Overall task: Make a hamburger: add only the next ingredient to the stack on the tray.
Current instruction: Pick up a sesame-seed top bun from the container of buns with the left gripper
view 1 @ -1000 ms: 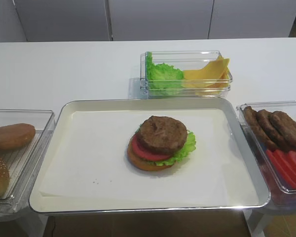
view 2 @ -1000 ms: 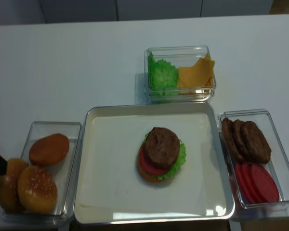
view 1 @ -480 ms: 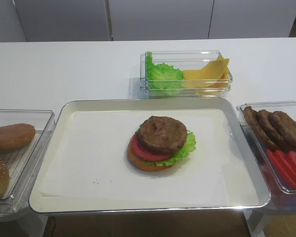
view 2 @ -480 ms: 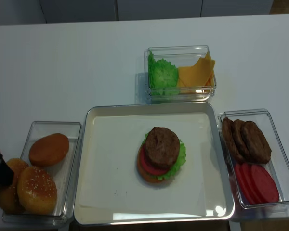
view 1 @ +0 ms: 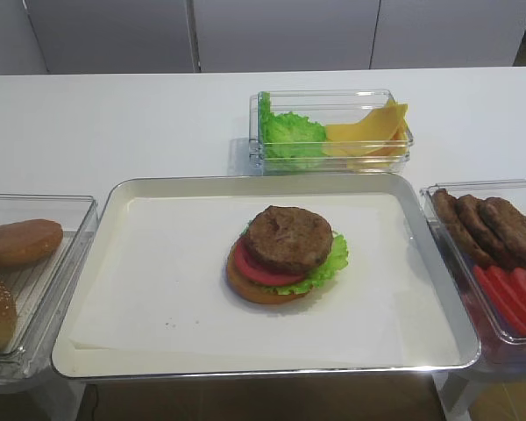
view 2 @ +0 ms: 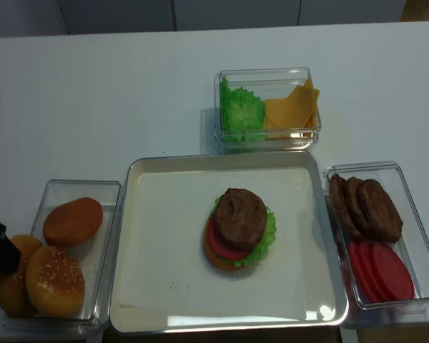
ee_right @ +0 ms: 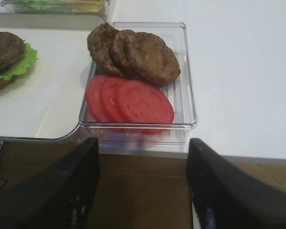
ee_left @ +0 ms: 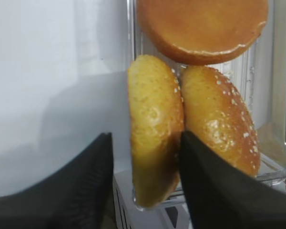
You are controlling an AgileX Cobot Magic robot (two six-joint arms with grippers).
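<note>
The stack (view 1: 285,254) of bun, lettuce, tomato and patty sits mid-tray (view 1: 114,197), also in the realsense view (view 2: 237,229). The seeded bun top (view 2: 55,281) lies in the left tub (view 2: 107,214). In the left wrist view my left gripper (ee_left: 145,136) straddles a pale-faced bun piece (ee_left: 155,129) standing on edge. Its right finger (ee_left: 214,186) is wedged between that piece and the seeded bun top (ee_left: 219,119). The left finger (ee_left: 86,191) stands a little off the piece. My right gripper (ee_right: 143,143) hangs open and empty off the table's front edge.
A smooth brown bun (view 2: 73,221) lies at the tub's far end. A tub of patties and tomato slices (view 2: 372,229) stands right of the tray. A tub of lettuce and cheese (view 2: 268,107) stands behind it.
The left gripper's dark tip has edged further in against the leftmost bun in the tub. The stack, the tray and the other tubs have not moved.
</note>
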